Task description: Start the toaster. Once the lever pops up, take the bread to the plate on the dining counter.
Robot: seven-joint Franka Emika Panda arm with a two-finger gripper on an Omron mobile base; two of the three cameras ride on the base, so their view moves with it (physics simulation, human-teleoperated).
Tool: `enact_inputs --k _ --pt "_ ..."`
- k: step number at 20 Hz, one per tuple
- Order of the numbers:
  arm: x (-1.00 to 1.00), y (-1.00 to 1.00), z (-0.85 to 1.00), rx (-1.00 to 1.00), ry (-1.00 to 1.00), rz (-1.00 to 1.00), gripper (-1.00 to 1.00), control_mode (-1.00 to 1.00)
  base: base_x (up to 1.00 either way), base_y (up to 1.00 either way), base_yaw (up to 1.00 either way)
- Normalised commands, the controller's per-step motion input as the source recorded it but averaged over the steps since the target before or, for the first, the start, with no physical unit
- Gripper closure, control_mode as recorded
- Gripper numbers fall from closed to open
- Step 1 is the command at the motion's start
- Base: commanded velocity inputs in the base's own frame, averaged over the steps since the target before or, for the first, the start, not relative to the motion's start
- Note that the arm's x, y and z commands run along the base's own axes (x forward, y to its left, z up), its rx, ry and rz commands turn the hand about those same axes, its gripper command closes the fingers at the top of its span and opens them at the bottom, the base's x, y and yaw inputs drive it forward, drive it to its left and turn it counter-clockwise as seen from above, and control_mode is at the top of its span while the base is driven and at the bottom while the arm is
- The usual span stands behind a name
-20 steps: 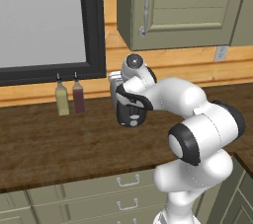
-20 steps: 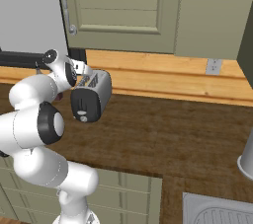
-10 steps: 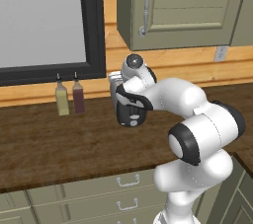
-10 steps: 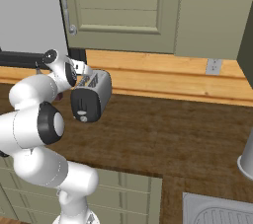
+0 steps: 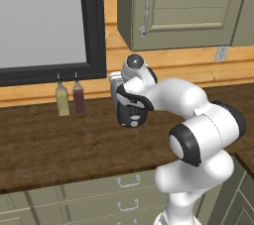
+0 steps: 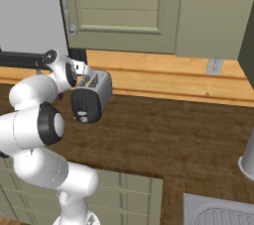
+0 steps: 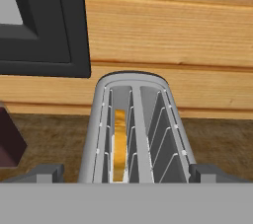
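Observation:
The silver toaster (image 6: 94, 94) stands on the dark wood worktop by the wooden wall, its black end panel (image 5: 130, 115) facing the room. A golden-tan slice of bread (image 7: 119, 144) sits deep in its left slot; the right slot looks empty. My gripper (image 7: 126, 172) hovers just above the toaster's near end, looking along the slots. It is open wide, with one fingertip (image 7: 45, 172) on each side of the body. The plate and the dining counter are out of view.
Two bottles, one yellowish (image 5: 62, 99) and one dark red (image 5: 78, 97), stand left of the toaster under the black window frame (image 5: 94, 26). An olive wall cabinet (image 6: 119, 11) hangs overhead. A sink (image 6: 218, 213) and a grey vessel (image 6: 247, 158) lie at the right.

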Motion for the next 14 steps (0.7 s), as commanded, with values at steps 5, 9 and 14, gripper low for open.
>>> enact_inputs --k 5,9,14 --pt "0.0 0.0 0.0 0.0 0.0 0.0 -1.0 -1.0 0.0 0.0 0.0" --pt "0.0 0.0 0.0 0.0 0.0 0.0 -1.0 -1.0 0.0 0.0 0.0" --pt "0.0 0.0 0.0 0.0 0.0 0.0 -1.0 -1.0 0.0 0.0 0.0"
